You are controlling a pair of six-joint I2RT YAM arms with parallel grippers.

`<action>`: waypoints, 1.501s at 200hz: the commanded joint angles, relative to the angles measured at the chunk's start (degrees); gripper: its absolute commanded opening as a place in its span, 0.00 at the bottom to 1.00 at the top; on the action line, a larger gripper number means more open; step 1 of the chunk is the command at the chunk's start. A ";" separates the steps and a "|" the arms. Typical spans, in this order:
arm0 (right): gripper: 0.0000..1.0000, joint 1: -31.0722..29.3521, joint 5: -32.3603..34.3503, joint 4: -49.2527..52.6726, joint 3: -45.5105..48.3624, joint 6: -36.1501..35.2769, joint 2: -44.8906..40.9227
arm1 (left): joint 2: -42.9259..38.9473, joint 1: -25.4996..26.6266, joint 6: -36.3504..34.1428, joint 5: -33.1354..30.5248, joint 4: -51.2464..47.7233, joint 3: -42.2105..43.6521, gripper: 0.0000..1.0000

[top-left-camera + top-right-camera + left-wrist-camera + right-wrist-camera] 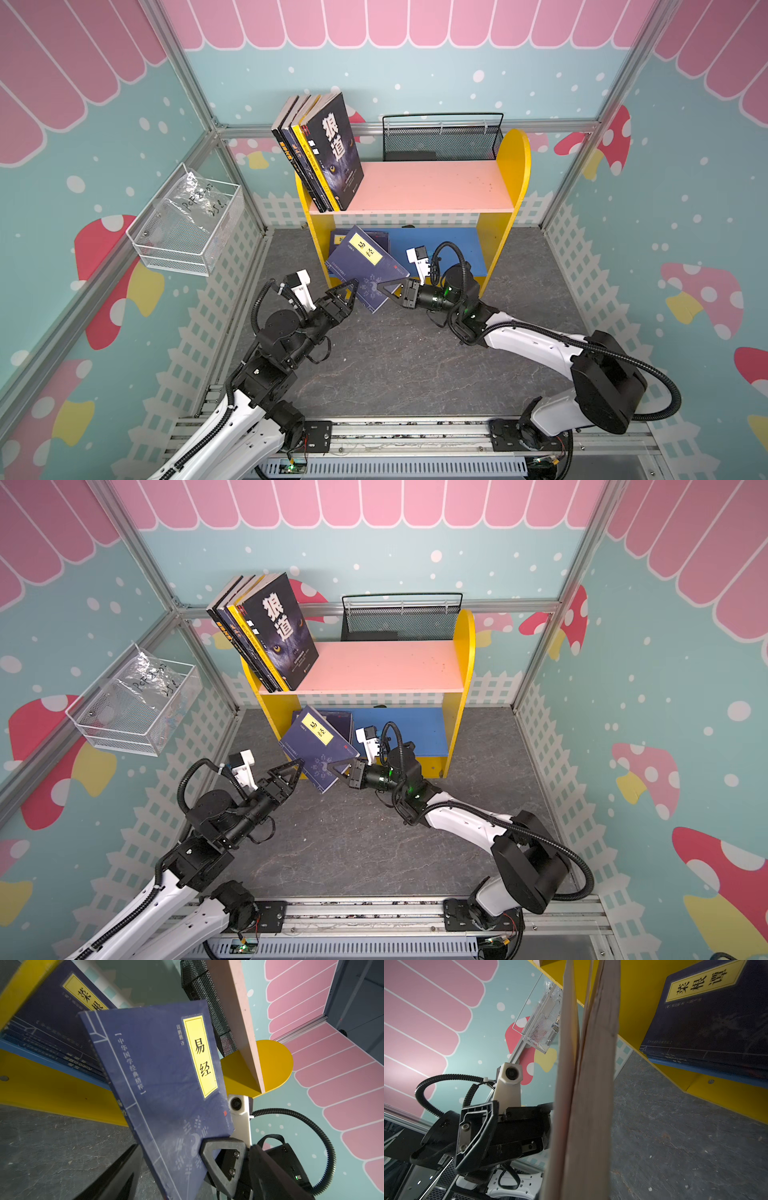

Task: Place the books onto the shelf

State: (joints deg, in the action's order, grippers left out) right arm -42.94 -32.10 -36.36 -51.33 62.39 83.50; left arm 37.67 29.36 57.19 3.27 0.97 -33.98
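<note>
Nearest, at the left gripper (352, 296): spread wide, gripping nothing, sitting right against the near-left edge of the navy book (365, 266); cannot tell whether touching.

Just beyond, at the right gripper (380, 287): pinched tight on the book's lower corner, carrying it alone. Hangs tilted, cover facing up, yellow label toward the shelf (515, 166), just in front of the blue lower board (449, 249). In both top views, overlaps the stack of navy books (380, 237) lying flat at that board's left end.

Higher and farther back: four books (332, 153) leaning against the left side on the pink upper board (428, 187).

Likely trouble:
- With only a corner pinch, could swing or slip out under its own weight.
- Gapes along the page edge in the right wrist view, so could splay and catch on the stack or the yellow side on the way in.
- Could also shove the stack backward, or jolt the shelf and topple the leaning row above.
</note>
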 commanded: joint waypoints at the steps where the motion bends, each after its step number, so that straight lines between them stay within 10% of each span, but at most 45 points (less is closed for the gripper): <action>1: 0.12 1.18 -3.91 2.28 -0.55 -3.51 -3.60 | 3.56 -2.31 3.56 11.15 8.46 2.43 0.82; 71: 0.13 5.66 -10.70 5.51 0.42 -3.06 -6.23 | 7.91 -2.47 1.58 14.75 9.66 0.09 0.78; 150: 0.13 6.46 -19.19 5.34 -1.75 -2.20 -2.51 | 9.00 -2.47 2.45 14.95 15.54 1.08 0.33; 241: 0.19 7.67 -18.98 0.44 -1.03 1.36 -0.13 | 4.85 -2.47 1.74 12.57 14.14 1.43 0.11; 300: 0.56 7.44 -8.87 -39.72 14.64 24.16 2.65 | -1.10 -2.42 6.96 -1.51 20.22 7.68 0.03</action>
State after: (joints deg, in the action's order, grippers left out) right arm -35.46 -46.96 -53.21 -41.69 74.06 84.01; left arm 38.61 27.03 60.75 10.26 14.72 -29.19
